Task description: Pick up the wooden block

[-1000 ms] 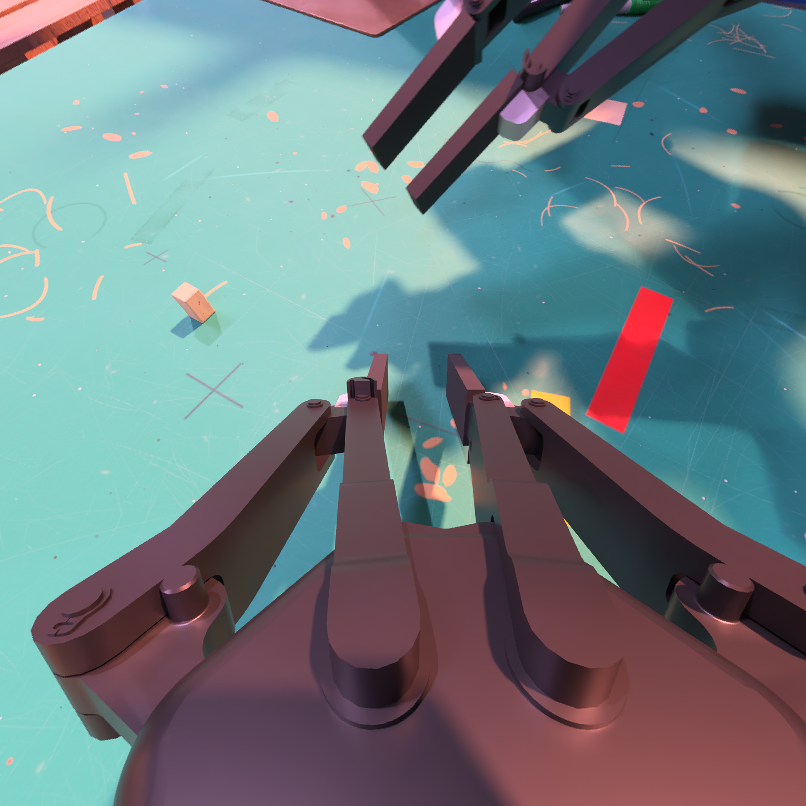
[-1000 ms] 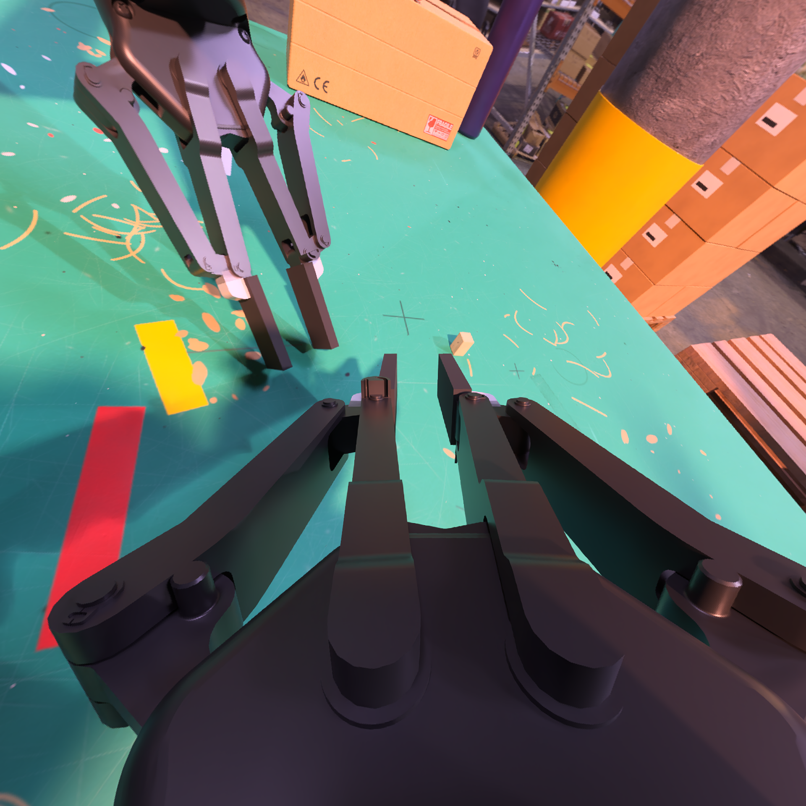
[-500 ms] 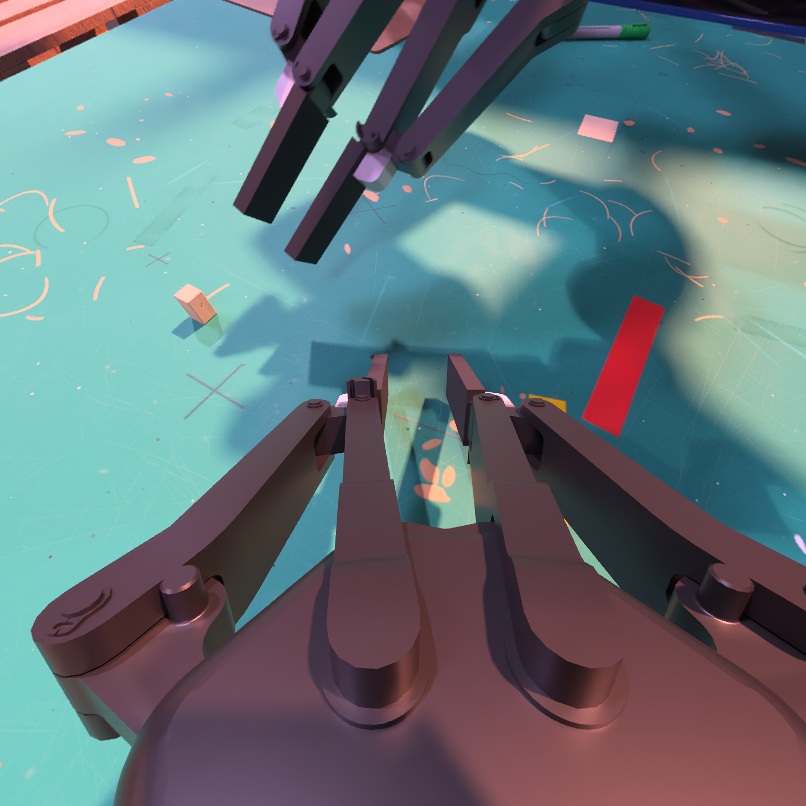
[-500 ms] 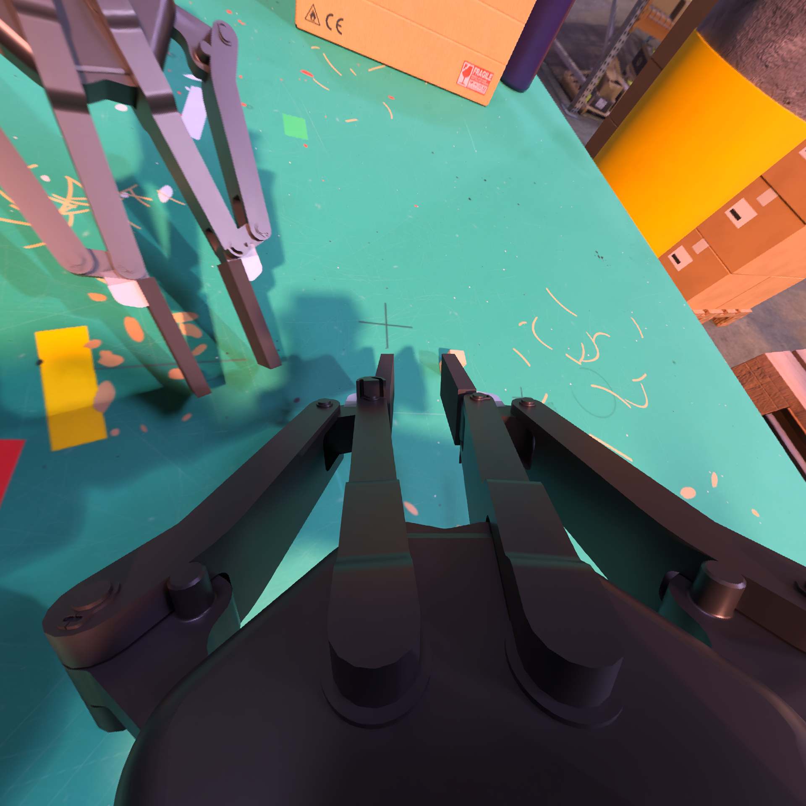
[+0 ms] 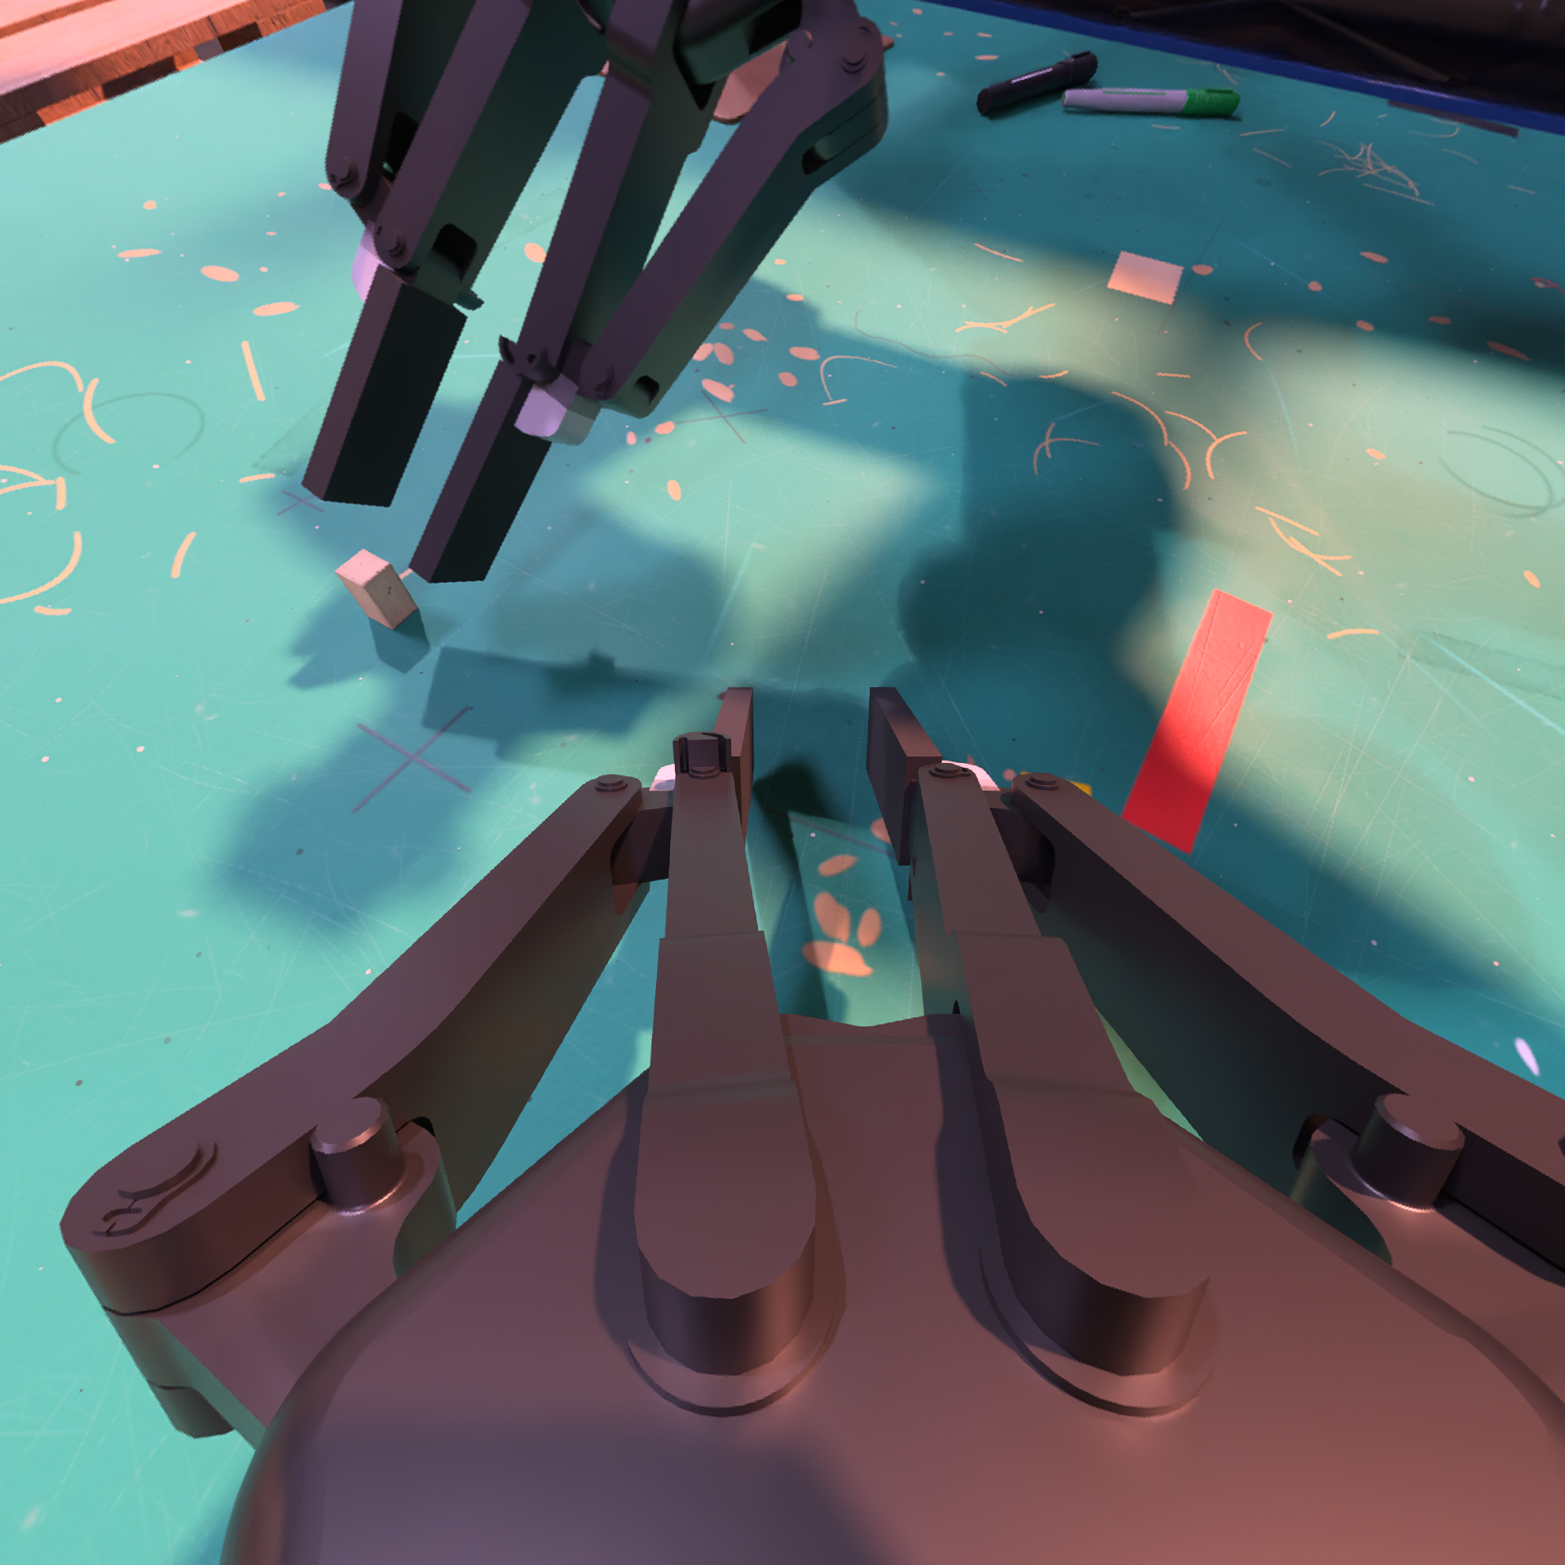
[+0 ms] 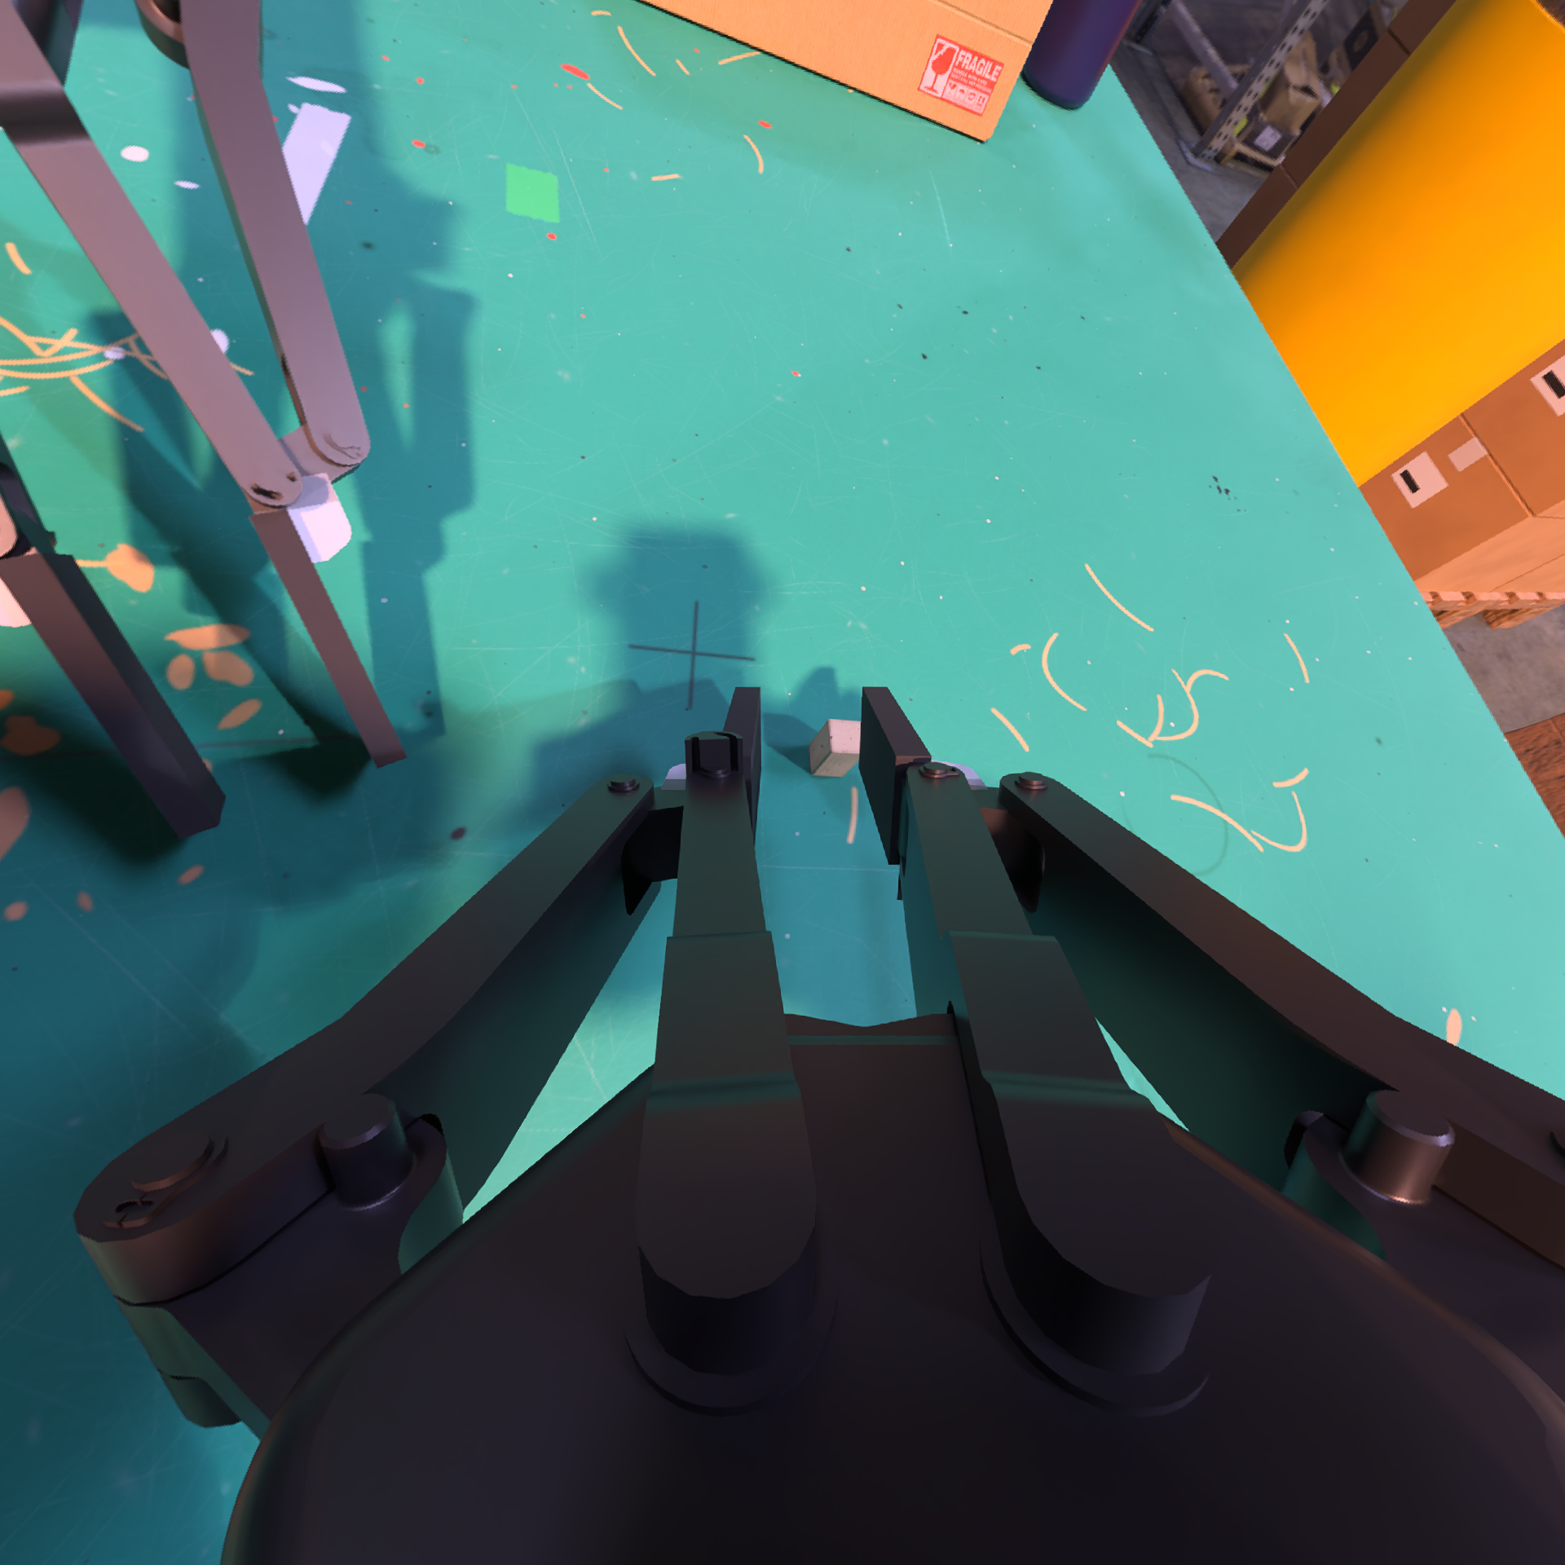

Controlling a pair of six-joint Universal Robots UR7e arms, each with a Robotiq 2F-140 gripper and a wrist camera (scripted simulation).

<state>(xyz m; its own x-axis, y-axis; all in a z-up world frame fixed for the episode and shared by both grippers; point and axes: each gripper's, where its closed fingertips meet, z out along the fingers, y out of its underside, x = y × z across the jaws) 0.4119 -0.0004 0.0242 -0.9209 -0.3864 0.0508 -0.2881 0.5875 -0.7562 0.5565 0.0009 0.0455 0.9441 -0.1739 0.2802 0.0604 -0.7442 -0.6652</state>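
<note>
The right hand [image 6: 809, 720], fingers spread, is hanging over the wooden block [image 6: 834, 747] well in from the bench [image 6: 847, 381]'s right edge, bracketing it for pinching; the left hand [image 5: 809, 720] is idling spread.

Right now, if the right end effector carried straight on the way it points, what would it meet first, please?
Probably the wooden block, which shows between the open right end effector's fingers, nearer the right one. Depth is unclear; the left wrist view suggests the fingertips are above it.
</note>
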